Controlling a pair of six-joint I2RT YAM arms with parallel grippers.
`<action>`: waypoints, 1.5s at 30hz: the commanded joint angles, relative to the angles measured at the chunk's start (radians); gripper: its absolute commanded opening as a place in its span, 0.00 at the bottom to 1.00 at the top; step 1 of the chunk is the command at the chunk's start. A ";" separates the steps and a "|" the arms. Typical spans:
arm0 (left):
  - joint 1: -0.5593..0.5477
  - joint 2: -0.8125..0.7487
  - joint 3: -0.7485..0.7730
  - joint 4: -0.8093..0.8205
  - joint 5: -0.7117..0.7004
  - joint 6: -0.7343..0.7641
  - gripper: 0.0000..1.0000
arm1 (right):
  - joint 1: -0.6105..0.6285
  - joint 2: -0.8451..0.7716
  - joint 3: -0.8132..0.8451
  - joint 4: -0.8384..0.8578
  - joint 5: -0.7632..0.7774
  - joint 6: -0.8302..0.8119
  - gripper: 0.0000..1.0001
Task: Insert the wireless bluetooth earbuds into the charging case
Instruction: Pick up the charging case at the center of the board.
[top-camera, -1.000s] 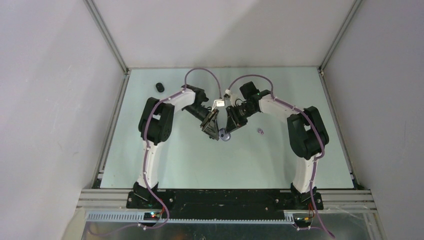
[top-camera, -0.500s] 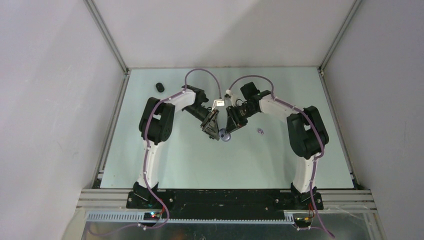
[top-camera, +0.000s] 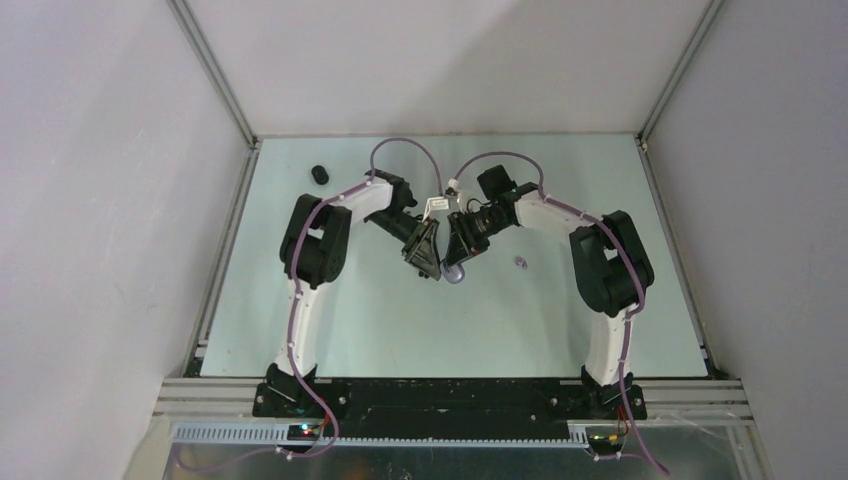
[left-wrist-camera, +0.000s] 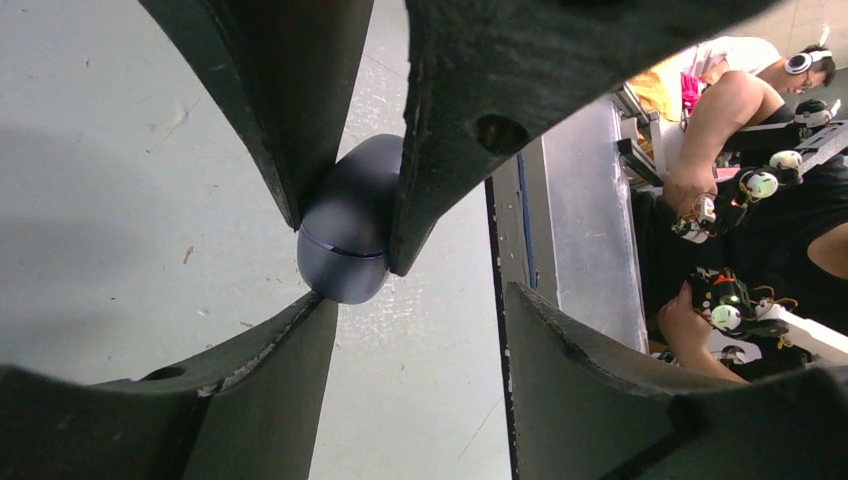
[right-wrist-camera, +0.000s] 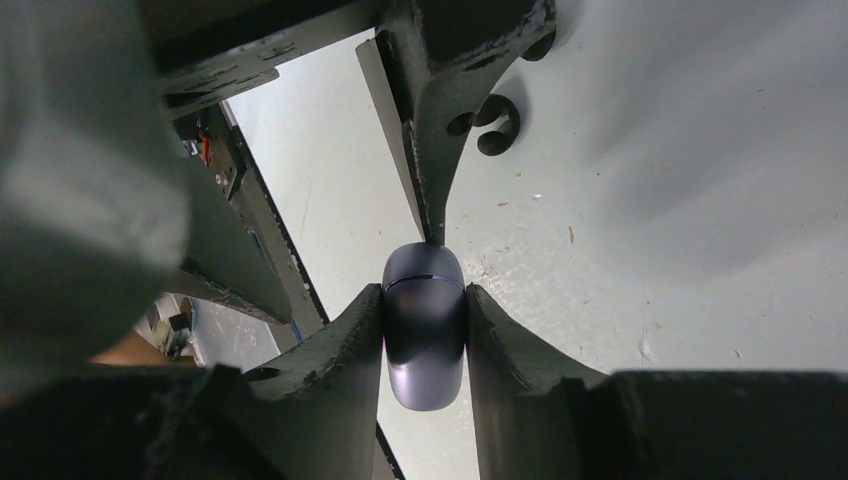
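The charging case (right-wrist-camera: 424, 335) is a glossy dark purple pebble, its lid seam closed. My right gripper (right-wrist-camera: 424, 300) is shut on its sides and holds it just above the table; the case also shows in the top view (top-camera: 456, 273) below that gripper (top-camera: 455, 262). My left gripper (left-wrist-camera: 418, 300) is open, its jaws wide apart, with one finger (left-wrist-camera: 250, 380) right under the case (left-wrist-camera: 345, 240); it sits beside the case in the top view (top-camera: 431, 267). One pale purple earbud (top-camera: 519, 263) lies on the table to the right. The other earbuds are not discernible.
A small black rounded object (top-camera: 320, 174) lies at the table's back left; I cannot tell what it is. The pale green table (top-camera: 400, 330) is walled by metal rails on its left and right edges. Both arms meet at the table's middle.
Both wrists have drawn slightly closer together and a little toward the back. The case stays in the right gripper. The purple earbud and black object have not moved.
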 joint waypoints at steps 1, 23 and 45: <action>-0.027 0.009 0.076 -0.079 0.115 0.093 0.67 | 0.024 0.019 0.005 0.047 -0.045 -0.007 0.33; -0.005 -0.388 -0.315 0.988 -0.276 -0.791 0.81 | -0.120 -0.313 0.021 -0.024 -0.025 -0.102 0.28; -0.095 -0.779 -0.367 0.874 0.005 -0.705 0.99 | 0.040 -0.573 0.106 -0.042 -0.134 -0.100 0.30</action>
